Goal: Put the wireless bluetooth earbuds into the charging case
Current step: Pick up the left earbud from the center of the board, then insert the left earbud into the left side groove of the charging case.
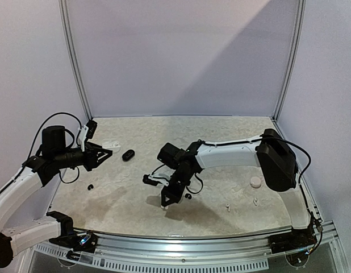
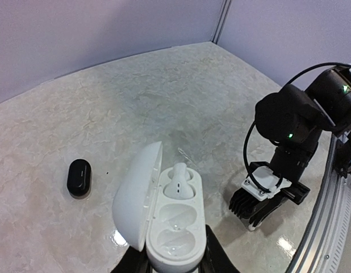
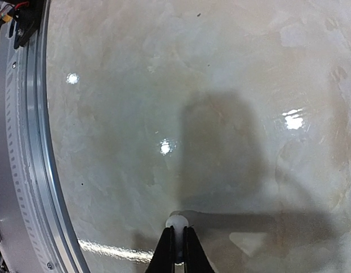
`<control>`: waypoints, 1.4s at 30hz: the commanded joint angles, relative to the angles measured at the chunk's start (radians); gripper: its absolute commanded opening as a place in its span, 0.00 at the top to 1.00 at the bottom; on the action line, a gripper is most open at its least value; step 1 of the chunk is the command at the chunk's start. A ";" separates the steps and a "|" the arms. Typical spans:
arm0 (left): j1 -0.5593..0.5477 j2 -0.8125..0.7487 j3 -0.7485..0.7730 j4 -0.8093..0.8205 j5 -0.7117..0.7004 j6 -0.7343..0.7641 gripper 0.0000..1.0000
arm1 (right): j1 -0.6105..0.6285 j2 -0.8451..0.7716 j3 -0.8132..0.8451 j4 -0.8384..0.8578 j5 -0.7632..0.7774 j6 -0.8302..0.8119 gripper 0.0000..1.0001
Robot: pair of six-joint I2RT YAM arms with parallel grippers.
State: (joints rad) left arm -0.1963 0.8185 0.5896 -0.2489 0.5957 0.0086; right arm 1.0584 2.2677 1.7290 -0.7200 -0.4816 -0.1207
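Pressed together right under my right wrist camera, the two black fingers of my right pincer (image 3: 176, 234) pinch a small white rounded earbud (image 3: 176, 220) at their tips, down at the glossy marbled beige surface (image 3: 164, 85). The fingers cover most of that bud, so I cannot tell which way its stem or long axis runs.

At the bottom edge of the left wrist view, only the ends of my left pincer (image 2: 175, 264) show. It is clamped on the near end of the open glossy white charging case (image 2: 178, 239). The case's long axis runs straight away from this pincer, toward the right of the scene, and its lid (image 2: 136, 199) stands swung up along one long side. A seated white earbud (image 2: 180, 183) fills the socket farther from my fingers, with its narrow stem sticking up above its rounded, wider part. The socket nearer my fingers shows its bare moulded hollow.

From above, a black pebble-shaped case (image 1: 128, 154) lies on the surface just right of my left pincer, apart from the white case. A tiny black bud (image 1: 90, 186) lies near left, and another black bud (image 1: 188, 196) lies just beside my right pincer. Two loose white stemmed buds (image 1: 227, 207) (image 1: 255, 201) lie near right, too small for me to read which way they point. A small round white object (image 1: 255, 182) sits just beyond them, and I cannot identify it.
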 commanded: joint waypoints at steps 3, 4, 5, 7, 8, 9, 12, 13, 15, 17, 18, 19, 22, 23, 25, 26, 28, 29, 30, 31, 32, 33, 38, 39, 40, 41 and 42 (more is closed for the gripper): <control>-0.011 -0.017 -0.015 -0.006 0.077 0.082 1.00 | 0.001 -0.095 -0.005 -0.041 0.014 0.017 1.00; -0.011 -0.023 -0.017 -0.007 0.098 0.100 1.00 | -0.006 -0.117 -0.002 -0.034 0.022 0.029 1.00; -0.011 -0.029 -0.018 -0.006 0.121 0.117 1.00 | -0.014 -0.161 0.000 -0.025 0.034 0.037 1.00; -0.011 -0.040 -0.020 -0.006 0.183 0.146 1.00 | -0.029 -0.230 0.009 0.001 0.074 0.061 1.00; -0.012 -0.043 -0.021 -0.007 0.214 0.158 1.00 | -0.032 -0.277 0.024 0.007 0.096 0.068 1.00; -0.013 -0.045 -0.022 -0.006 0.249 0.168 1.00 | -0.033 -0.303 0.044 0.013 0.120 0.074 1.00; -0.030 -0.057 -0.030 0.021 0.341 0.187 1.00 | -0.031 -0.372 0.120 0.034 0.180 0.076 1.00; -0.040 -0.063 -0.032 0.031 0.358 0.191 1.00 | -0.027 -0.389 0.146 0.047 0.198 0.075 1.00; -0.067 -0.068 -0.034 0.047 0.374 0.201 1.00 | -0.006 -0.418 0.180 0.076 0.226 0.053 1.00; -0.093 -0.064 -0.027 0.048 0.380 0.216 1.00 | 0.028 -0.430 0.220 0.105 0.234 0.016 1.00; -0.105 -0.057 -0.021 0.047 0.385 0.223 1.00 | 0.043 -0.431 0.239 0.119 0.228 0.004 1.00; -0.116 -0.053 -0.013 0.044 0.390 0.232 1.00 | 0.057 -0.429 0.258 0.133 0.219 -0.004 1.00; -0.151 -0.044 0.001 0.045 0.392 0.261 1.00 | 0.100 -0.405 0.306 0.161 0.178 -0.033 1.00; -0.165 -0.043 0.003 0.042 0.391 0.272 1.00 | 0.112 -0.395 0.325 0.162 0.168 -0.043 1.00; -0.182 -0.041 0.011 0.034 0.383 0.296 1.00 | 0.135 -0.369 0.367 0.150 0.157 -0.056 1.00; -0.189 -0.040 0.018 0.026 0.381 0.308 1.00 | 0.147 -0.348 0.387 0.131 0.161 -0.074 1.00; -0.201 -0.038 0.027 0.011 0.374 0.328 1.00 | 0.165 -0.322 0.418 0.105 0.174 -0.102 1.00; -0.207 -0.038 0.031 0.003 0.373 0.340 1.00 | 0.172 -0.304 0.428 0.092 0.176 -0.112 1.00; -0.215 -0.038 0.034 -0.004 0.371 0.354 1.00 | 0.177 -0.293 0.437 0.082 0.178 -0.124 1.00; -0.220 -0.038 0.037 -0.011 0.364 0.364 1.00 | 0.179 -0.279 0.447 0.068 0.179 -0.129 1.00; -0.226 -0.037 0.039 -0.016 0.357 0.370 1.00 | 0.183 -0.268 0.458 0.055 0.183 -0.137 1.00; -0.230 -0.035 0.041 -0.022 0.355 0.374 1.00 | 0.187 -0.252 0.466 0.041 0.193 -0.149 1.00; -0.242 -0.036 0.050 -0.051 0.350 0.396 1.00 | 0.194 -0.220 0.478 0.004 0.229 -0.188 1.00; -0.244 -0.036 0.050 -0.053 0.349 0.397 1.00 | 0.195 -0.216 0.478 -0.003 0.238 -0.194 1.00; -0.246 -0.036 0.050 -0.055 0.350 0.400 1.00 | 0.194 -0.214 0.479 -0.010 0.246 -0.201 1.00; -0.247 -0.035 0.051 -0.059 0.349 0.403 1.00 | 0.195 -0.210 0.479 -0.019 0.254 -0.207 1.00; -0.248 -0.036 0.052 -0.060 0.349 0.406 1.00 | 0.196 -0.208 0.480 -0.026 0.258 -0.214 1.00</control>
State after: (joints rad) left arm -0.4244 0.7792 0.6163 -0.2771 0.9520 0.3824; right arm 1.2449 2.0407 2.1780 -0.6964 -0.2646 -0.2913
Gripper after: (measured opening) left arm 0.236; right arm 0.048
